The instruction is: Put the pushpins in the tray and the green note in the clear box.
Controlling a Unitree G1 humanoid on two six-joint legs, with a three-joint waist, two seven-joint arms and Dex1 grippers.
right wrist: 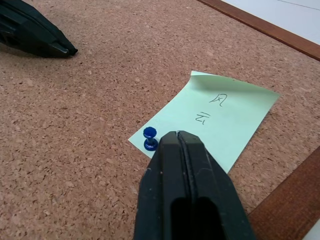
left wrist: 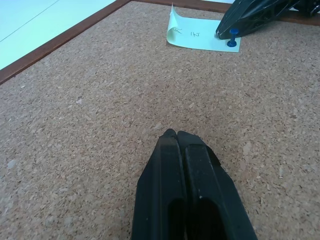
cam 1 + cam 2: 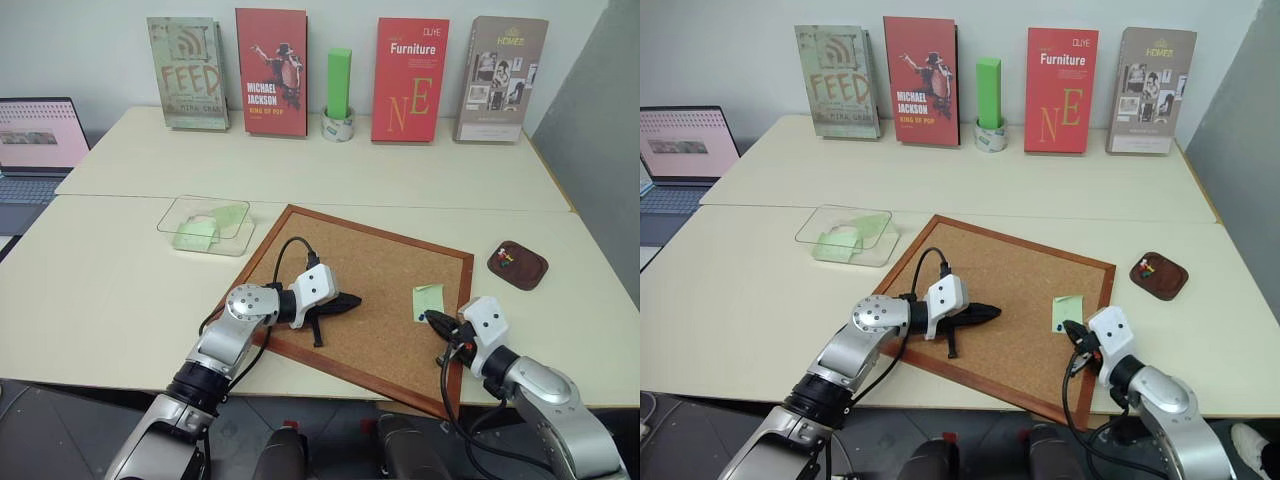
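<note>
The green note (image 1: 222, 117) lies on the corkboard (image 3: 380, 290) near its right edge, pinned at one corner by a blue pushpin (image 1: 149, 139). My right gripper (image 1: 177, 136) is shut with its tips resting on the note, and the pin stands just beside them, not between them. My left gripper (image 3: 355, 299) is shut and empty over the middle of the board. The dark brown tray (image 3: 535, 275) sits to the right of the board with a few coloured pushpins (image 3: 508, 260) in it. The clear box (image 3: 170, 215) stands left of the board and holds pale green paper.
Several books stand along the wall at the back. Between them a tall green block (image 3: 339, 82) rises upright from a tape roll. An open laptop (image 3: 35, 140) is at the far left. A seam divides the near table from the far one.
</note>
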